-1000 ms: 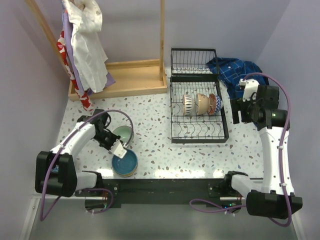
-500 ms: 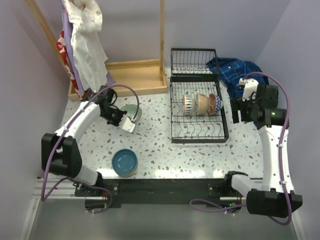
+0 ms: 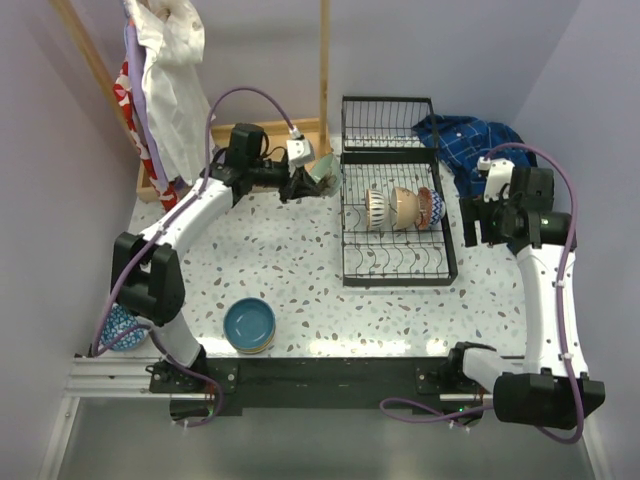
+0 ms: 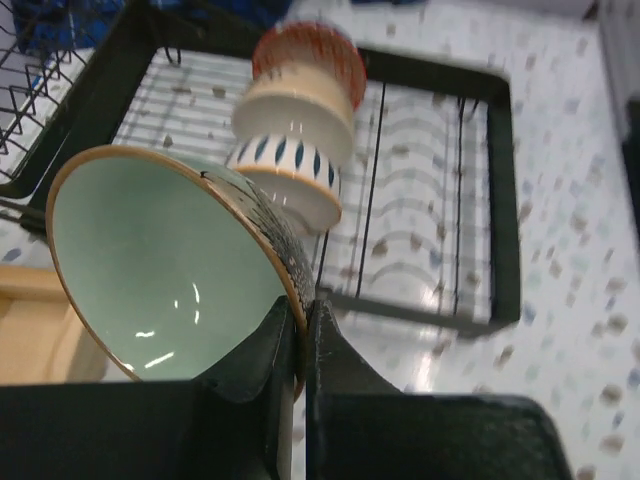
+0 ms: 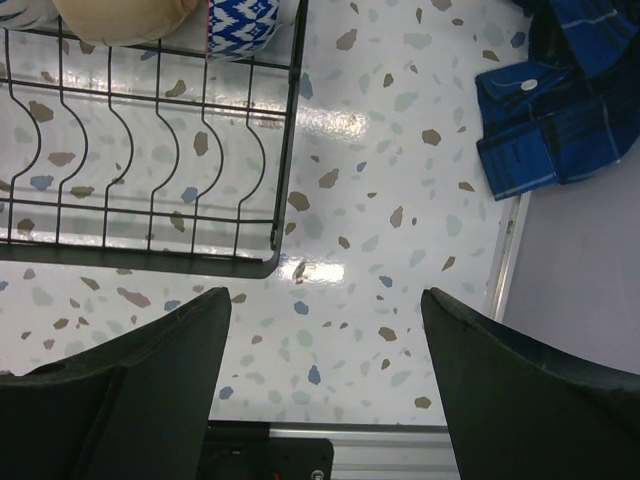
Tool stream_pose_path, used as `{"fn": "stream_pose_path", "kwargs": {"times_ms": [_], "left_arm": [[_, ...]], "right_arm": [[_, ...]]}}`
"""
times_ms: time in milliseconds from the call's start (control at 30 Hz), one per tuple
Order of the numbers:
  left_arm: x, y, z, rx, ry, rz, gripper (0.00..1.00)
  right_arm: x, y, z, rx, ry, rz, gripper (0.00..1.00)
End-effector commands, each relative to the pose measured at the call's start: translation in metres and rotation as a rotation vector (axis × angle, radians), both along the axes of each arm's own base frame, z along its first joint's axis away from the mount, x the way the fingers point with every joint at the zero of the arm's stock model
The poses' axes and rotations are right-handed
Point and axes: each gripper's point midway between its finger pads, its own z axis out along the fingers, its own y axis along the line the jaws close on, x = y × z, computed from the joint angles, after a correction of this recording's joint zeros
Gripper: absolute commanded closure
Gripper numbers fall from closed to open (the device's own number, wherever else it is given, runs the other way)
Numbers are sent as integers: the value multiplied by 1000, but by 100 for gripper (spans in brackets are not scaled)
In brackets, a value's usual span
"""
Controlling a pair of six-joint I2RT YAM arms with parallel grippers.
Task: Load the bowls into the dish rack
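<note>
Left wrist view: the left gripper (image 4: pixel 303 335) is clamped tight on the rim of the pale green bowl (image 4: pixel 150 260), one finger inside the glazed wall and one outside. The bowl hangs tipped on edge in the air. It looks like stiff glazed ceramic: slick, chippable, and heavy enough to swivel in so narrow a pinch. The thin rim is the sensible place to hold it, as the body is too wide for the jaws.

Just beyond lies the dish rack (image 4: pixel 505 200), where a striped bowl (image 4: pixel 290 175), a beige bowl (image 4: pixel 295 115) and a red-patterned bowl (image 4: pixel 305 55) stand on edge in a row. From above, the held bowl is just beside the rack's left side. A teal bowl (image 3: pixel 249 324) waits near the arm bases.

The right gripper (image 5: pixel 325 310) stands wide open and empty over the table, by the rack's near corner.

No brand, label or writing is legible anywhere.
</note>
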Motion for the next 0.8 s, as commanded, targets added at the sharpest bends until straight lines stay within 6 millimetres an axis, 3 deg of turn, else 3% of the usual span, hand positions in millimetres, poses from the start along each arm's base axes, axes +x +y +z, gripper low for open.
{"fn": "stream_pose_path", "kwargs": {"times_ms": [0, 67, 167, 333, 767], "left_arm": [[-6, -32, 83, -422, 193, -25, 100], [-9, -34, 95, -528, 286, -29, 100], [-1, -39, 87, -604, 473, 25, 100], [2, -52, 77, -643, 581, 62, 100], [26, -61, 50, -800, 871, 231, 100]], "right_arm": [[2, -11, 17, -39, -23, -43, 19], [2, -12, 16, -46, -14, -48, 19], [3, -17, 15, -64, 1, -60, 19], [3, -21, 15, -85, 31, -61, 19], [-6, -29, 16, -121, 102, -90, 19]]}}
